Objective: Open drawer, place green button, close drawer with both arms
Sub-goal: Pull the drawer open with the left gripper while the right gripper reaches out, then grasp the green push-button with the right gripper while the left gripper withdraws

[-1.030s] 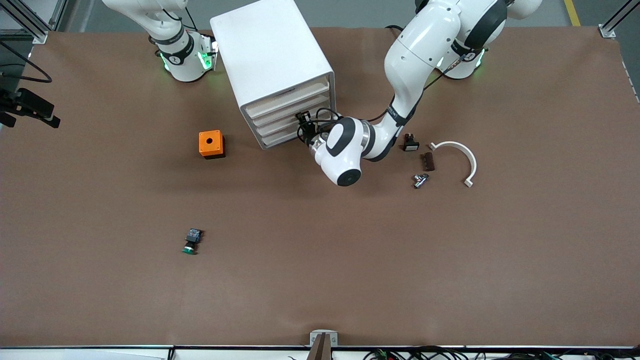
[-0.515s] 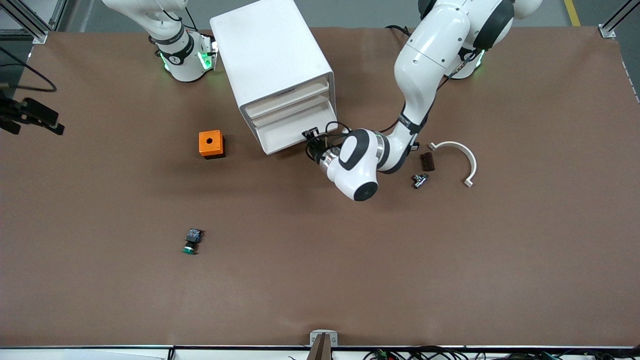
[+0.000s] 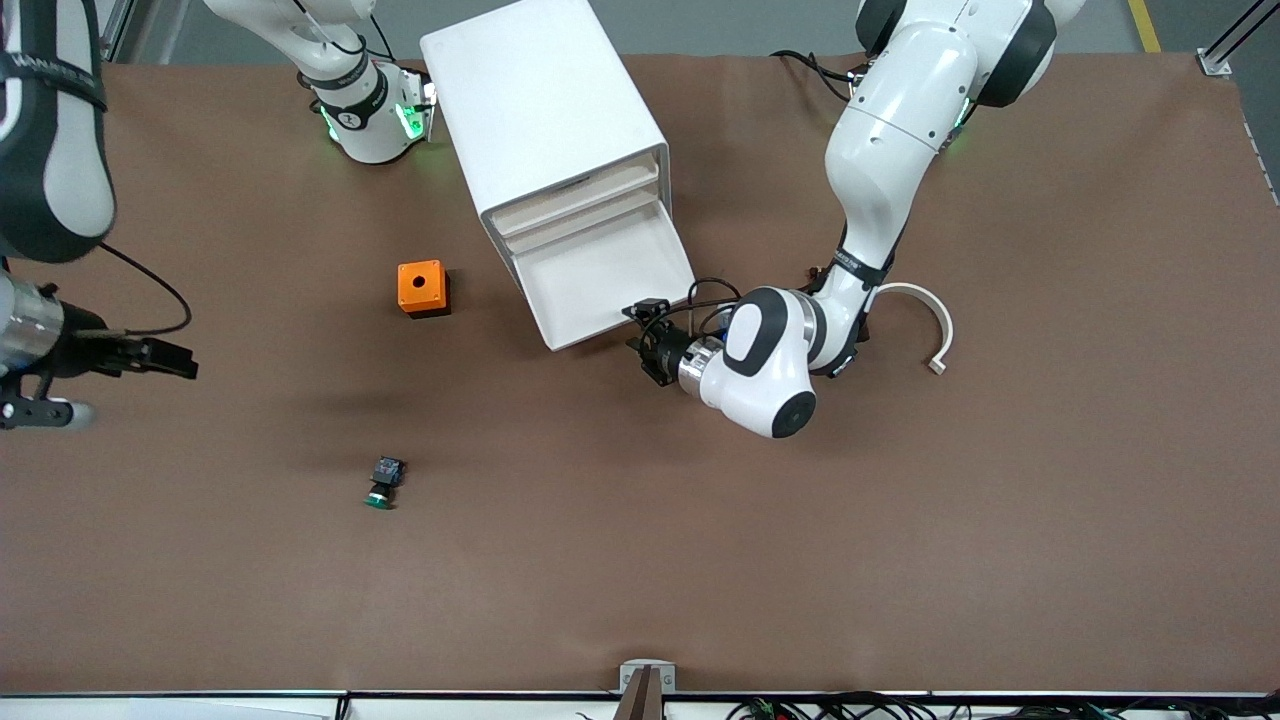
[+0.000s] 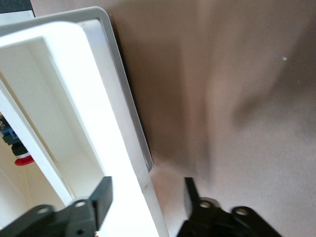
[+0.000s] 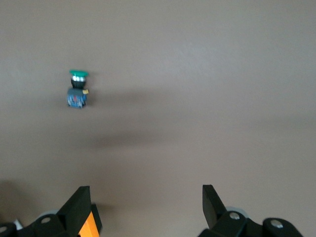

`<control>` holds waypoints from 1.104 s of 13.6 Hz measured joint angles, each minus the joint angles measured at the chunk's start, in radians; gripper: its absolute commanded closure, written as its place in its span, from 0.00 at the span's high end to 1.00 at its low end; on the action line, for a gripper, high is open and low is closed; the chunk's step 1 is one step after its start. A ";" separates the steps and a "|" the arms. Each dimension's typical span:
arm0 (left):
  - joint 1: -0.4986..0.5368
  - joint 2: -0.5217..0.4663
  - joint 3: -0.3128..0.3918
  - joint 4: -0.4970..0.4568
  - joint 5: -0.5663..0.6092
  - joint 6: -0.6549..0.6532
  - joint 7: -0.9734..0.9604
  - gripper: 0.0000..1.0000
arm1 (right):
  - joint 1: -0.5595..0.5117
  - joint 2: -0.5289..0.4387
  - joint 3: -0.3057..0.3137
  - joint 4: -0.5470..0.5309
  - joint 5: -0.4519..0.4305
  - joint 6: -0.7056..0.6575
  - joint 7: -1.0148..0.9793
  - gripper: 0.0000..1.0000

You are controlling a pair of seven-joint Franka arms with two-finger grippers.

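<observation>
Drawer pulled out; button on the surface.

Nearest you, the button (image 3: pixel 384 482) lies on the brown surface (image 3: pixel 640 560), well apart from the cabinet (image 3: pixel 545 130). The right hand (image 5: pixel 145 200) hangs open above the surface. The left hand (image 3: pixel 647 335) straddles the front edge of the drawer (image 3: pixel 600 280), fingers spread.

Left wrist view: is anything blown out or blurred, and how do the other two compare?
Left wrist view: the drawer rim is overexposed to plain white, and the left hand is soft. Right wrist view: even light, slightly soft; the button casts a faint shadow. Front view: sharp, no glare.
</observation>
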 measured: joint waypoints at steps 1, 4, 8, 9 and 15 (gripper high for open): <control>0.001 -0.001 0.000 0.006 0.000 0.004 0.000 1.00 | 0.019 0.026 0.003 -0.003 0.002 0.037 0.049 1.00; 0.047 -0.008 0.003 0.031 -0.001 0.010 0.000 1.00 | 0.095 0.112 0.009 -0.008 0.002 0.144 0.222 1.00; 0.150 -0.040 0.005 0.058 0.025 0.007 0.068 1.00 | 0.142 0.224 0.010 -0.009 0.003 0.280 0.322 1.00; 0.170 -0.045 0.005 0.067 0.027 0.007 0.093 1.00 | 0.147 0.248 0.010 -0.009 0.003 0.309 0.341 1.00; 0.242 -0.097 0.004 0.092 0.213 0.002 0.186 1.00 | 0.197 0.382 0.010 -0.009 0.003 0.492 0.476 1.00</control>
